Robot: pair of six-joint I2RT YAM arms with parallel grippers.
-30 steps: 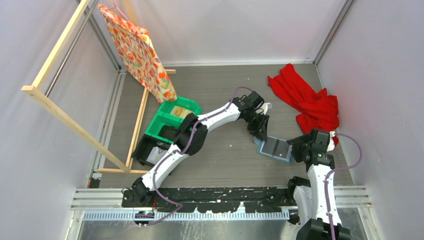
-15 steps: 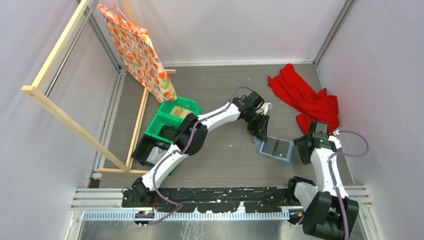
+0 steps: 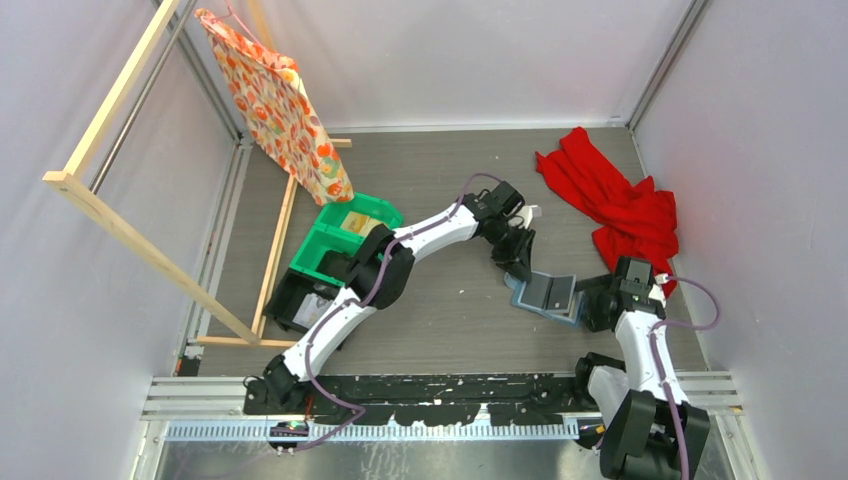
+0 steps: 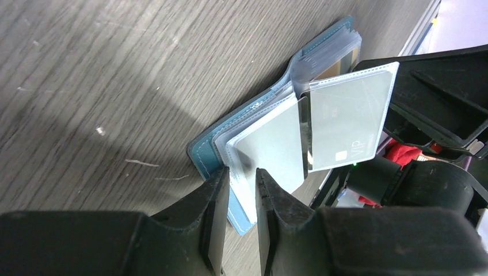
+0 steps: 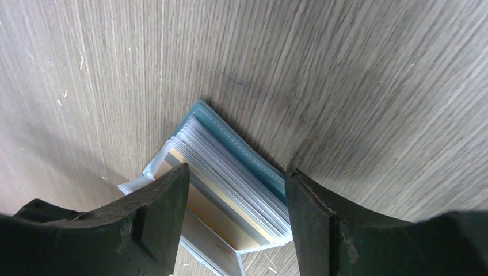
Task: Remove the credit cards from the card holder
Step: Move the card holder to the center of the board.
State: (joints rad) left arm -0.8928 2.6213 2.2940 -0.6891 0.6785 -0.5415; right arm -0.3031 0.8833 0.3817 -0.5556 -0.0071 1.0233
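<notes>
Holder lies open on the table, between both arms; left gripper, almost closed, has its fingertips at its near edge; right gripper stands wide around the far end, holding nothing; better it closes on one card only, then pulls straight along the sleeve.

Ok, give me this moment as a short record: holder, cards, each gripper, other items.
card holder: teal, lying open on the table, clear sleeves fanned
cards: VIP card and gold card in sleeves; none out
left gripper: slightly open, fingertips at one edge of the holder
right gripper: open, fingers astride the opposite end
other items: red cloth, green bin
</notes>
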